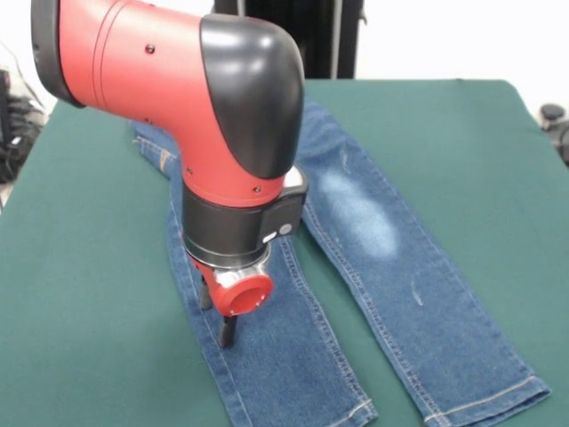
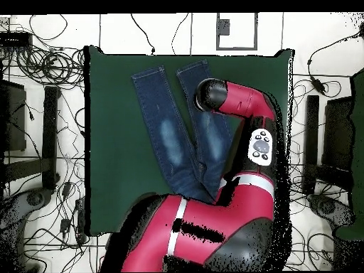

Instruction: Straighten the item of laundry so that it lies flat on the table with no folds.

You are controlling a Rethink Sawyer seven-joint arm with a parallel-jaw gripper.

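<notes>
The item of laundry (image 1: 400,294), a small pair of blue jeans, lies on the green table (image 1: 80,294). Its two legs spread in a V toward the near edge, and a whitish faded patch shows on the right leg. My gripper (image 1: 218,326) points straight down onto the left leg, about halfway along it. Its two black fingers (image 1: 228,334) stand almost fully apart and touch the denim with nothing held between them. In the overhead view the jeans (image 2: 167,135) lie near the table's (image 2: 114,178) middle, and the arm's red and black head hides the gripper and part of one leg.
Green table surface surrounds the jeans on every side. A dark object (image 1: 553,116) sits off the table's right edge. Tangled cables (image 2: 43,67) and dark equipment (image 2: 14,121) lie on the floor around the table.
</notes>
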